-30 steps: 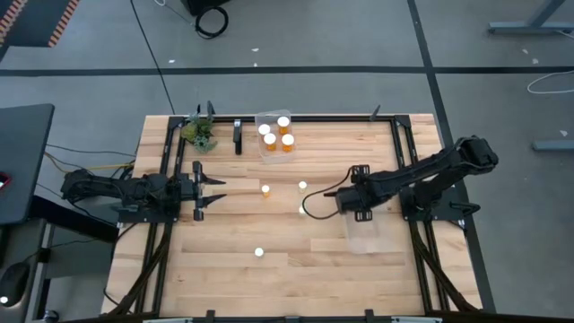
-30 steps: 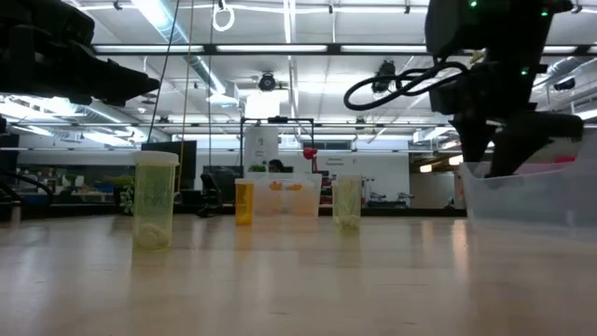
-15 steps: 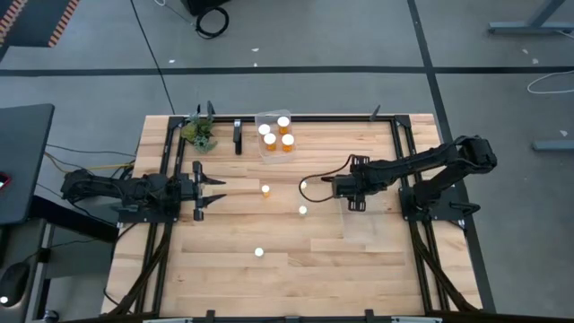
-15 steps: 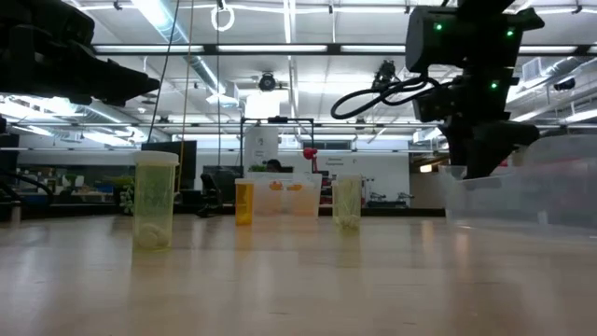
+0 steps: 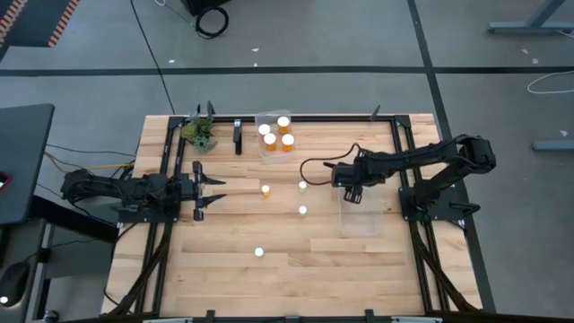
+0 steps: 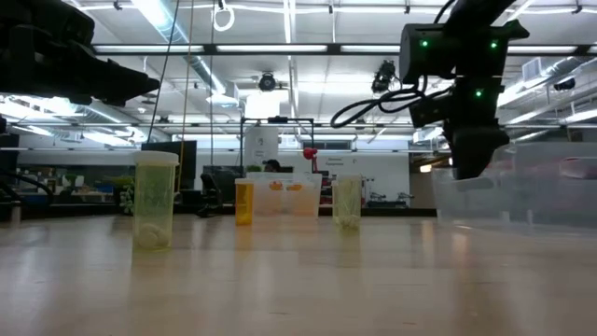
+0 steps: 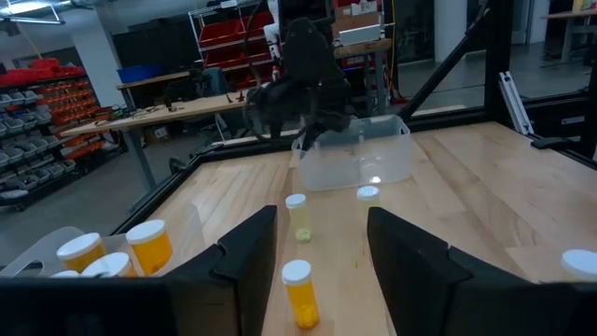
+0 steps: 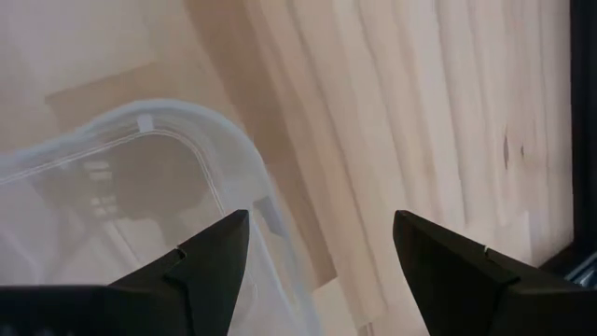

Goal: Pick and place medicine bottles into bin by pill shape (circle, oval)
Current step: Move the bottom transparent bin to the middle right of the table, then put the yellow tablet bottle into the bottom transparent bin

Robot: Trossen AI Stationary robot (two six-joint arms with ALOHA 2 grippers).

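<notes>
Several medicine bottles stand loose on the wooden table, among them an orange one (image 5: 265, 189), one (image 5: 302, 211) nearer the right arm and one (image 5: 258, 252) toward the near edge. Several more stand in a clear bin (image 5: 262, 149) at the far edge. A second clear bin (image 5: 359, 213), with nothing in it, rests on the table's right half. My right gripper (image 5: 350, 187) points steeply down over that bin's far left corner (image 8: 224, 140), open. My left gripper (image 5: 213, 189) waits level at the table's left, fingers apart on nothing. My right gripper straddles the empty bin's wall near its far left corner (image 8: 256, 201). One finger (image 8: 215, 257) stands inside the bin close to the rim, and the other (image 8: 448, 271) outside, over bare wood. The fingers come from above, slanting down. The bin stays flat on the table.
A small green plant (image 5: 199, 133) and a black upright piece (image 5: 238, 136) stand at the far left. Dark frame rails run along the table's left and right sides. Bare wood lies along the near edge.
My right gripper has swung toward the table's far edge and slightly left, rolling a little, its fingers staying wide apart. The empty clear bin has slid along the table with it toward the far edge, still flat.
</notes>
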